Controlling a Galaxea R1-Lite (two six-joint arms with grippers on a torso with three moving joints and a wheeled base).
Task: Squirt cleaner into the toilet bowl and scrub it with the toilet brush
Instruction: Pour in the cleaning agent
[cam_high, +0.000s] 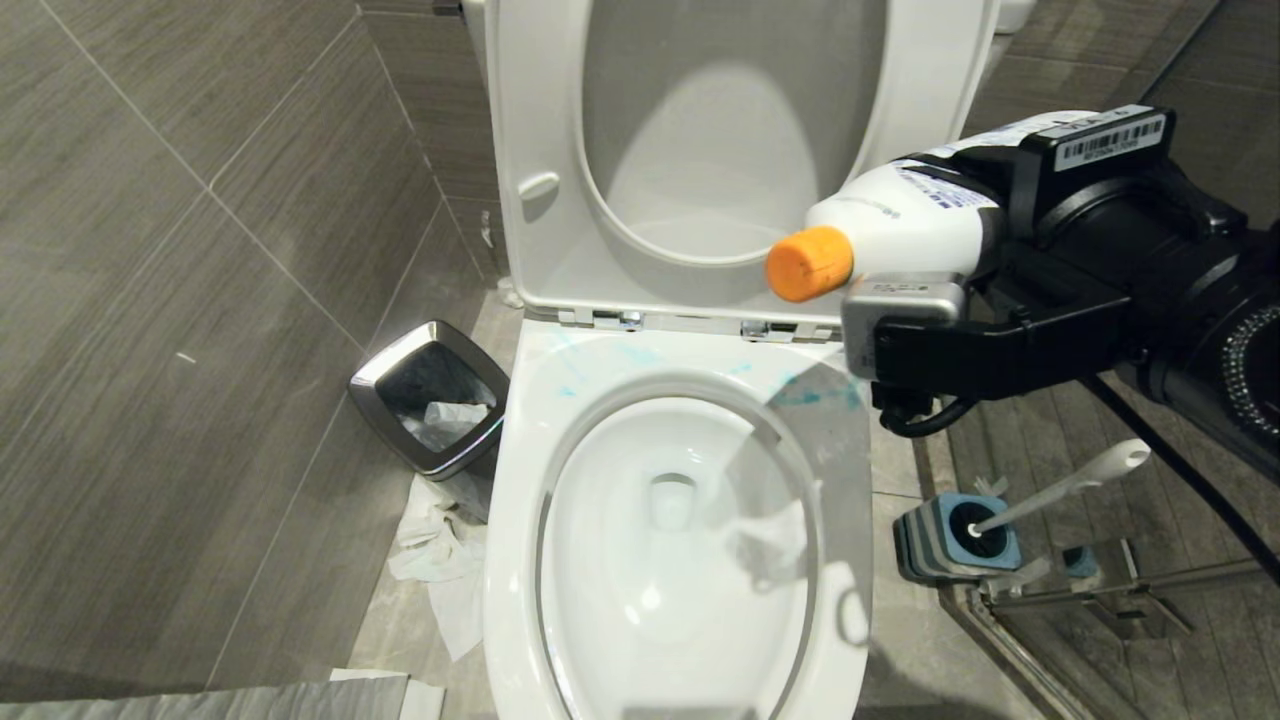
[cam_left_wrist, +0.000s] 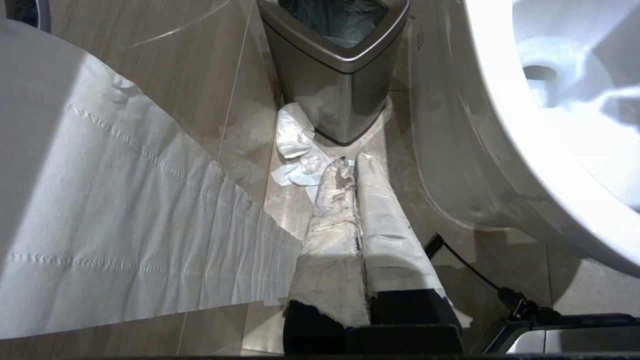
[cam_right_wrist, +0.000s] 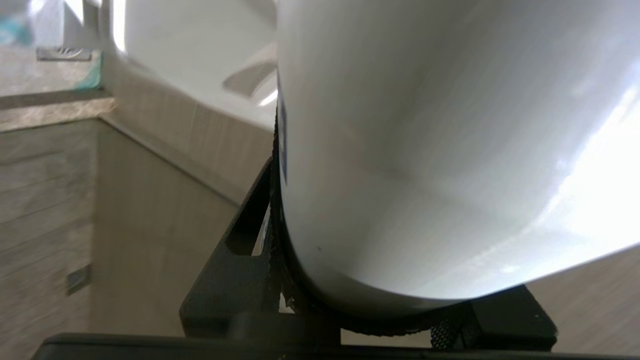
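Beside grey wall tiles, toilet bowl with perhaps turquoise smears.

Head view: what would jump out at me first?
The white bottle with its orange cap, gripped sideways by the right gripper above the toilet bowl. Then turquoise smears on the rim's back, and the toilet brush in its holder, right of the bowl.

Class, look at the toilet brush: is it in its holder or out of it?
In. The toilet brush stands with its head down in the holder on the floor, handle leaning out.
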